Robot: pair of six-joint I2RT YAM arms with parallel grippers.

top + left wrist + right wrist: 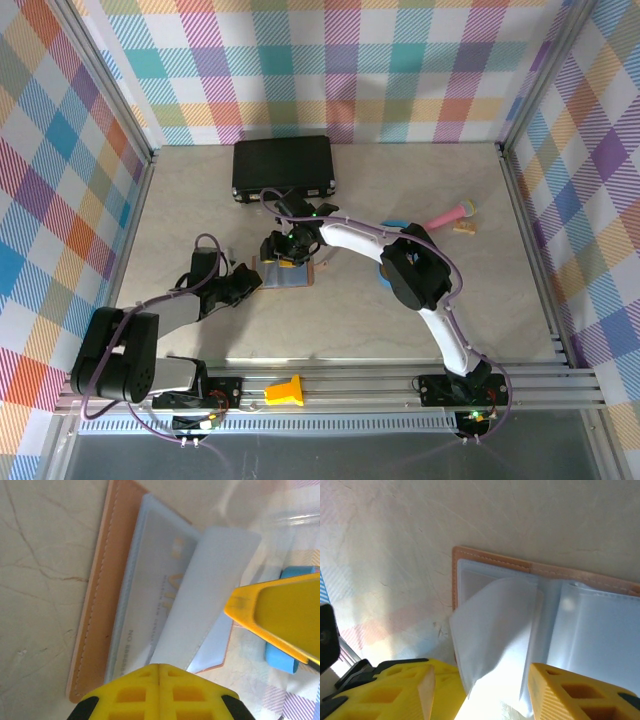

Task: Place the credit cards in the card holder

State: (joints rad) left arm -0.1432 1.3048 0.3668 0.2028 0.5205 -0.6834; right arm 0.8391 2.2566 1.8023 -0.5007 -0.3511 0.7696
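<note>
The card holder (pixel 290 274) lies open mid-table, with a salmon leather rim (pixel 97 605) and bluish clear pockets (pixel 590 630). A pale card with orange lettering (pixel 150 595) sits inside one pocket. One clear sleeve leaf (pixel 210 590) stands raised off the holder. My left gripper (pixel 159 676) is shut, its tips pressed together at the base of that leaf at the holder's near edge; they seem to be pinching the leaf. My right gripper (pixel 480 695) is open over the holder, with the raised leaf (pixel 495 630) between its yellow fingers (pixel 570 695). Other cards are hidden.
A large black case (pixel 284 167) lies behind the holder. A blue tray (pixel 282 655) sits to the right, partly under the right arm. A pink object (pixel 450 213) lies at the back right. A yellow piece (pixel 285 390) rests on the front rail.
</note>
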